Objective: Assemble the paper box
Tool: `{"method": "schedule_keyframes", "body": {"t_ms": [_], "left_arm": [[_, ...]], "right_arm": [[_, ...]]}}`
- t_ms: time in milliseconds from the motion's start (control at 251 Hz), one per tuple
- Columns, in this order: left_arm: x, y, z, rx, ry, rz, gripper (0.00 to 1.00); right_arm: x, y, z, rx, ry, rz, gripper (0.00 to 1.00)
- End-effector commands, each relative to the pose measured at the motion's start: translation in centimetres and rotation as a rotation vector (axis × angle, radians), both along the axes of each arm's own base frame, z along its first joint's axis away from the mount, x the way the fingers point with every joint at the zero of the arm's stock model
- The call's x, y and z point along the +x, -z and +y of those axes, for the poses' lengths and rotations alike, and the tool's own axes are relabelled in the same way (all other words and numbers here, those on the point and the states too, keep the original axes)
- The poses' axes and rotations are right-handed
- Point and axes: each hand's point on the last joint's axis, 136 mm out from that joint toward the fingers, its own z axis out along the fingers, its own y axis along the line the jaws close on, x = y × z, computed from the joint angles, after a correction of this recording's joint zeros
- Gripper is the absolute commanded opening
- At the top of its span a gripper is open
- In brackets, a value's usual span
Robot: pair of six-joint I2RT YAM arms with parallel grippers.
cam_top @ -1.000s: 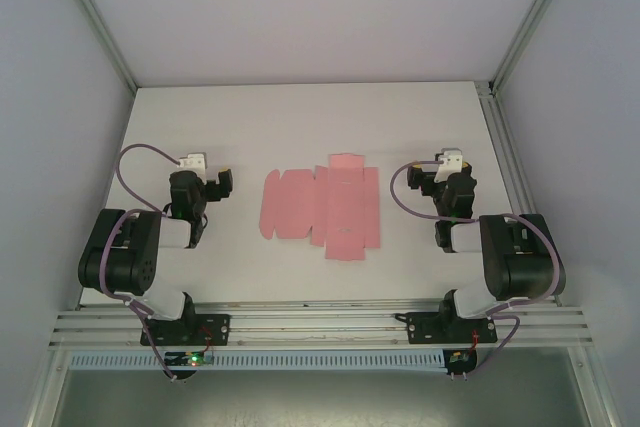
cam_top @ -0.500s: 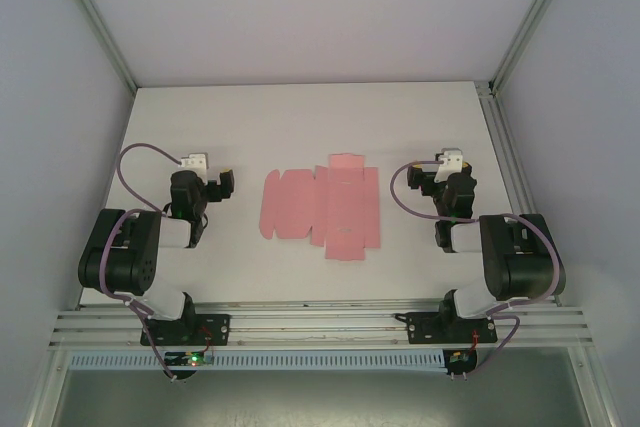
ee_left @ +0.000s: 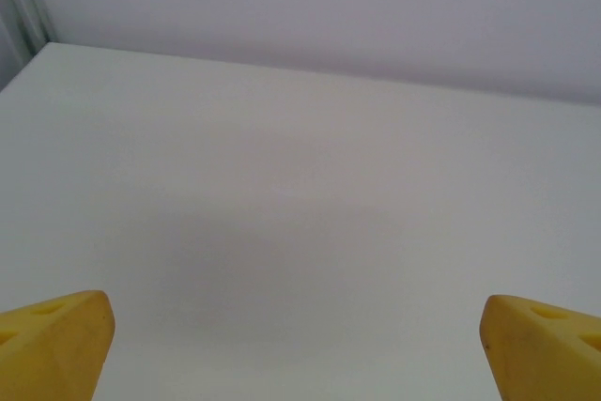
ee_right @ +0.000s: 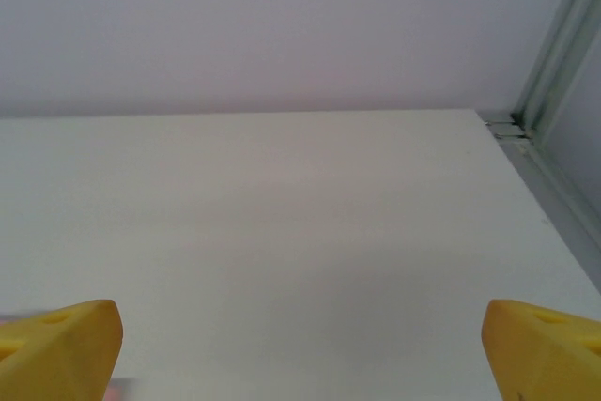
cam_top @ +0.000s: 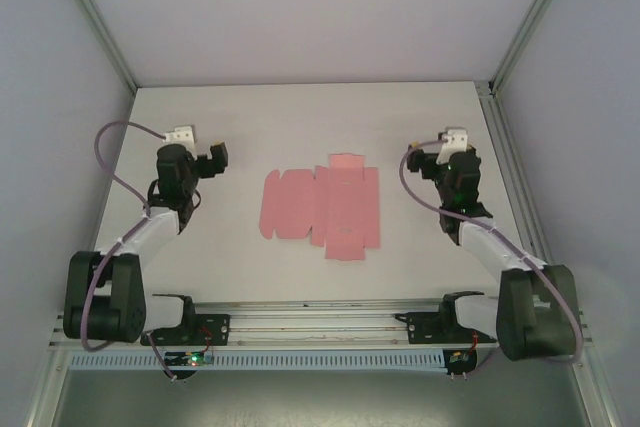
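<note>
Lying flat on the white desk (cam_top: pixel 300 117), the pink die-cut paper box (cam_top: pixel 320 205) sits between the arms; left end effector (ee_left: pixel 299 349) and right end effector (ee_right: pixel 300 349) are spread wide, holding nothing.

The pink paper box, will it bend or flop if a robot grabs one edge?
Probably floppy: the paper box is one thin flat sheet with cut flaps and fold lines. Likely very light, so a push may slide it across the smooth table.
</note>
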Motion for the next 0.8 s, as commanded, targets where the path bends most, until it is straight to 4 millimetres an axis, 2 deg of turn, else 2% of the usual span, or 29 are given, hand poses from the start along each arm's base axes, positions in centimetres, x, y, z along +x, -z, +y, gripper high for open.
{"method": "schedule_keyframes", "body": {"t_ms": [0,44,152,303,415,519,646,798], "left_arm": [[-1.4,0.9,-2.0,-0.222,0.014,0.198,1.0],[-1.6,1.2,-3.2,-0.29,0.04,0.255,1.0],[-2.4,2.2,-6.8,-0.416,0.13,0.346,1.0],[-4.5,5.6,-10.2,-0.498,0.178,0.583,1.0],[-5.8,7.3,-12.7,-0.557,0.248,0.725,1.0],[-6.5,8.5,-14.5,-0.603,0.316,0.796,1.0],[-7.0,10.3,-14.7,-0.594,0.308,0.871,0.99],[-8.0,11.1,-16.5,-0.654,0.359,0.954,0.96]], "right_arm": [[-2.4,3.5,2.0,0.106,0.038,0.313,0.94],[-3.0,4.4,3.8,0.149,-0.014,0.384,0.89],[-4.0,6.8,7.6,0.239,-0.079,0.502,0.84],[-4.8,10.9,13.4,0.263,-0.212,0.659,0.71],[-4.5,13.2,16.4,0.261,-0.284,0.747,0.62],[-4.3,15.6,16.9,0.216,-0.264,0.838,0.59],[-4.6,18.8,15.4,0.189,-0.171,0.919,0.55],[-5.6,21.2,14.3,0.2,-0.132,0.997,0.53]]}}
